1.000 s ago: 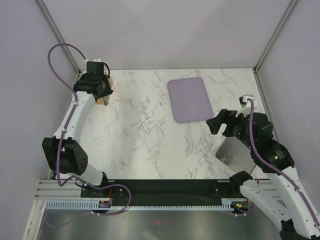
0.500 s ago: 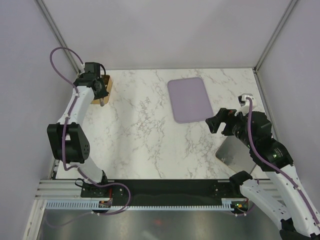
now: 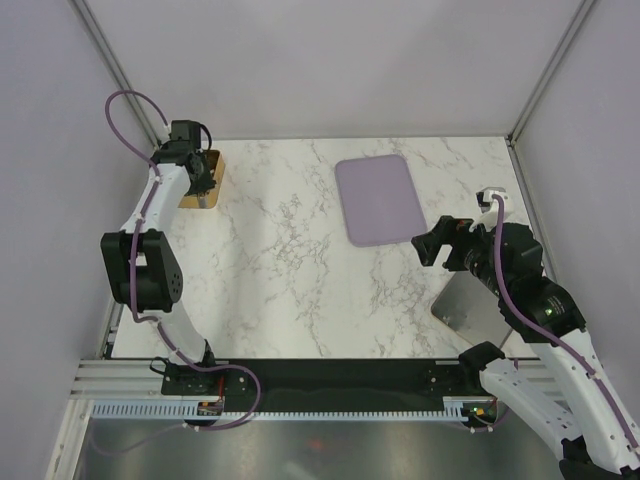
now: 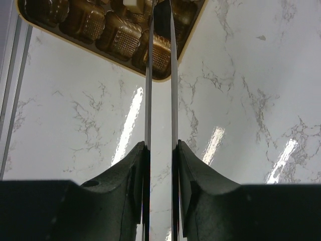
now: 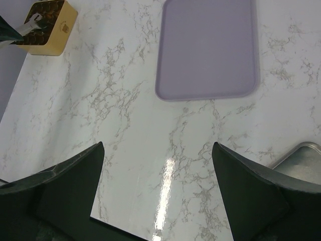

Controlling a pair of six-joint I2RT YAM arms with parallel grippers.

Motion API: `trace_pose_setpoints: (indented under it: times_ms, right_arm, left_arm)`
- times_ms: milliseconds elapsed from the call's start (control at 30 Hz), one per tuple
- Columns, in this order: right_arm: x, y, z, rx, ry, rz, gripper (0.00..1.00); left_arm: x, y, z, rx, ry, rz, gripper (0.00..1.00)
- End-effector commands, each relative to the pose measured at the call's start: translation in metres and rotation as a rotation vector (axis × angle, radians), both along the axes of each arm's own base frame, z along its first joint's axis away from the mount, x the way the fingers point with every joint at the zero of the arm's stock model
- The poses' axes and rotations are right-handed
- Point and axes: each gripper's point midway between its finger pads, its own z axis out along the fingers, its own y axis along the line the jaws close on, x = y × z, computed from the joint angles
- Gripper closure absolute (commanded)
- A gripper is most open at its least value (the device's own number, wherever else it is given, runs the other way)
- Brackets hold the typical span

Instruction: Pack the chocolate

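The golden-brown compartmented box (image 3: 210, 180) stands at the far left back of the table. My left gripper (image 3: 197, 172) hangs right over it. In the left wrist view its two thin blades (image 4: 148, 75) run up to the box (image 4: 90, 30), parallel with a narrow slit between them. A dark chocolate piece (image 4: 161, 17) sits in that slit at the top edge. A cream-white piece (image 4: 131, 5) lies in a compartment beside the blades. My right gripper (image 3: 432, 248) is wide open and empty above the table at the right (image 5: 158, 145).
The flat lilac tray (image 3: 378, 200) lies at the back middle with nothing on it and also shows in the right wrist view (image 5: 208, 47). A metal tray (image 3: 468, 310) lies at the right near edge under my right arm. Walls close in on the left and right.
My left gripper has moved slightly back and left, staying over the box, and the left arm's elbow has swung back. My right arm has hardly moved.
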Motion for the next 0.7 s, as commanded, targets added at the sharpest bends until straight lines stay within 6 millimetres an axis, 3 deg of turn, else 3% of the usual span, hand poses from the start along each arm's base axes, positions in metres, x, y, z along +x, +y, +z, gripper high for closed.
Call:
trace_pose_setpoints:
  times_ms: [0, 333, 500, 667]
  right_arm:
    - [0.004, -0.003, 0.007, -0.006, -0.041, -0.015, 0.03]
    - [0.003, -0.005, 0.010, -0.005, -0.047, -0.023, 0.03]
    - [0.002, -0.004, 0.010, 0.009, -0.043, -0.021, 0.03]
    - [-0.002, -0.002, 0.012, 0.023, -0.039, -0.012, 0.03]
  left_arm:
    - [0.015, 0.015, 0.016, 0.061, -0.042, 0.003, 0.64]
    - [0.018, 0.011, 0.017, 0.047, -0.047, -0.016, 0.53]
    - [0.016, 0.008, 0.031, 0.032, -0.080, -0.029, 0.51]
    - [0.008, -0.008, 0.048, -0.026, -0.124, -0.065, 0.51]
